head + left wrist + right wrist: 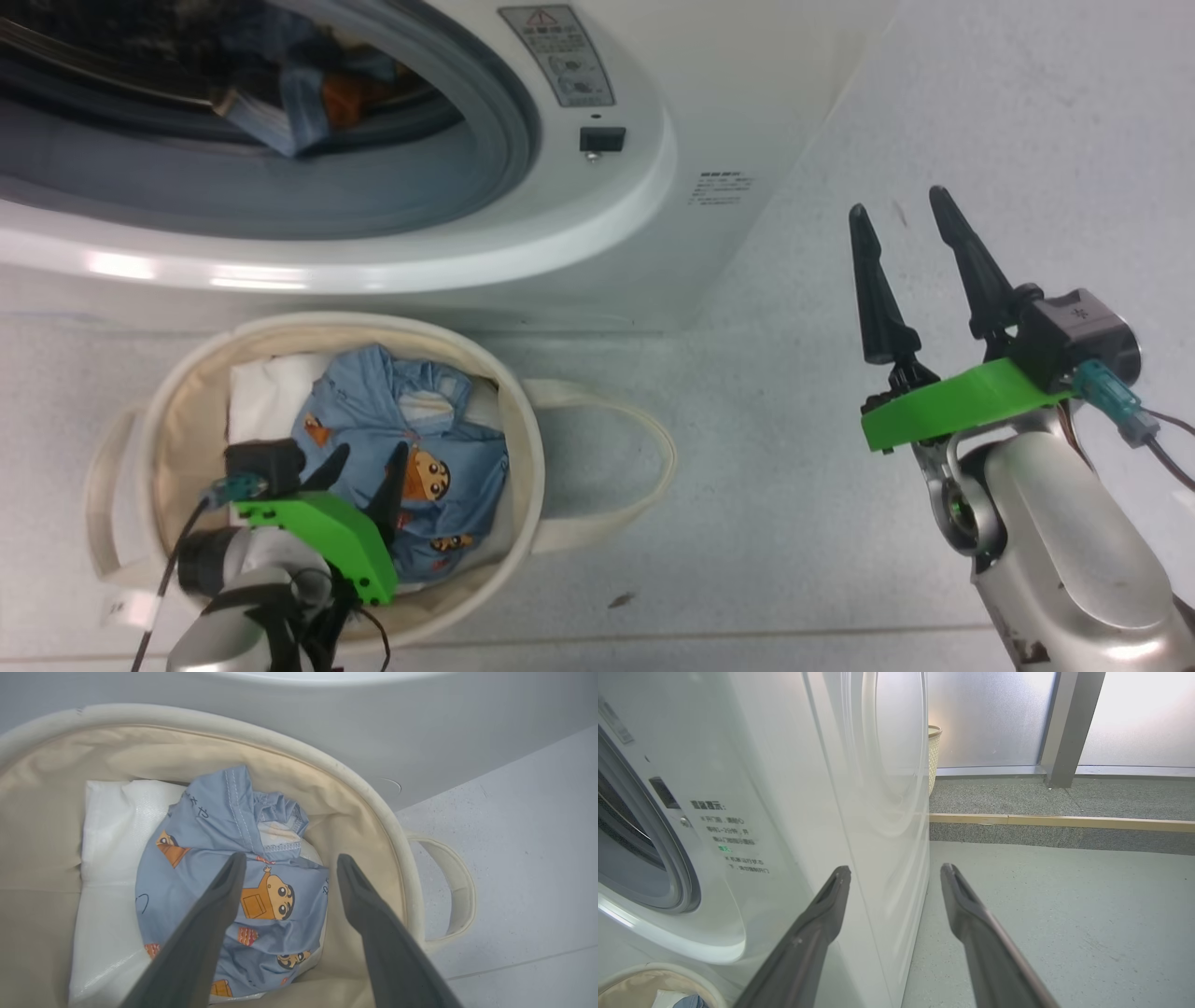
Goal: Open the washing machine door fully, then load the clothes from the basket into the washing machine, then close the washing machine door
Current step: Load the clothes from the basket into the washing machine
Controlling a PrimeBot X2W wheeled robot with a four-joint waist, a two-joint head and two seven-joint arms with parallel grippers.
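While hovering above the clothes [439, 411], the left gripper [372, 448] is gaping empty. The right gripper [896, 201] is also gaping empty.

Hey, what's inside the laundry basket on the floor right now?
The basket holds a light-blue cartoon-print garment lying on a plain white pad, with the open left tool poised over it. Anything beneath the garment and pad is covered, so I cannot tell.
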